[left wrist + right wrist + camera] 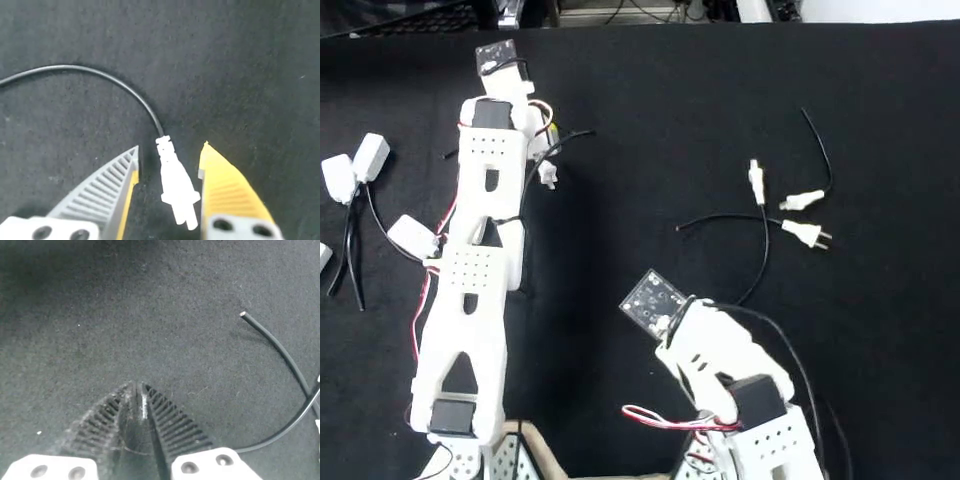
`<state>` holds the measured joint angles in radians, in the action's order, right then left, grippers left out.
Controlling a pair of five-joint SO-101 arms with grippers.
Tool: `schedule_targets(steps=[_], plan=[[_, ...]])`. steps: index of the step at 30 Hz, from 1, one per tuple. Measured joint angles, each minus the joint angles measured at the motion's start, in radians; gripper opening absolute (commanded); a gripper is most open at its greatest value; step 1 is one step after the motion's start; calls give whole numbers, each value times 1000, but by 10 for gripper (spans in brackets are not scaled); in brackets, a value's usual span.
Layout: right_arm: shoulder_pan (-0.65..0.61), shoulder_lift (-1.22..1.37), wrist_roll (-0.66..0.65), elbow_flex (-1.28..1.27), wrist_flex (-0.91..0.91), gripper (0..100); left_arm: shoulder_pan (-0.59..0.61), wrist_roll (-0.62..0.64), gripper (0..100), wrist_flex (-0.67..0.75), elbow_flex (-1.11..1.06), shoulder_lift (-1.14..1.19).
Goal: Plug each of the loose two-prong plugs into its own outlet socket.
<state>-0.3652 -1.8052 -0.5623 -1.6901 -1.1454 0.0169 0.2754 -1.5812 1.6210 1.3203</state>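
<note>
White box-shaped outlet sockets (pixel 368 157) sit far left on the black cloth table (pixel 640 100). My left gripper (pixel 170 146) stands spread around a white two-prong plug (pixel 176 182) on its black cord (pixel 100 75), lined up for a pinch, I judge. The right gripper (pixel 137 385) is pressed together, empty, short of three loose white plugs (pixel 803 200).

Bare mat (pixel 650 120) btwn left arm (pixel 480 260) & plugs (pixel 802 233) at right; their cords (pixel 766 245) crisscross there
</note>
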Motion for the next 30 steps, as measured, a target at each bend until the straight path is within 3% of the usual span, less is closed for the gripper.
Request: schedule_targets(steps=[16,24,30], plan=[[0,0,0,0,0,12,6,-6,194,-2,-80,23],[0,0,0,0,0,12,12,-6,27,-83,-77,20],[0,0,0,0,0,12,11,-6,43,-87,-77,20]])
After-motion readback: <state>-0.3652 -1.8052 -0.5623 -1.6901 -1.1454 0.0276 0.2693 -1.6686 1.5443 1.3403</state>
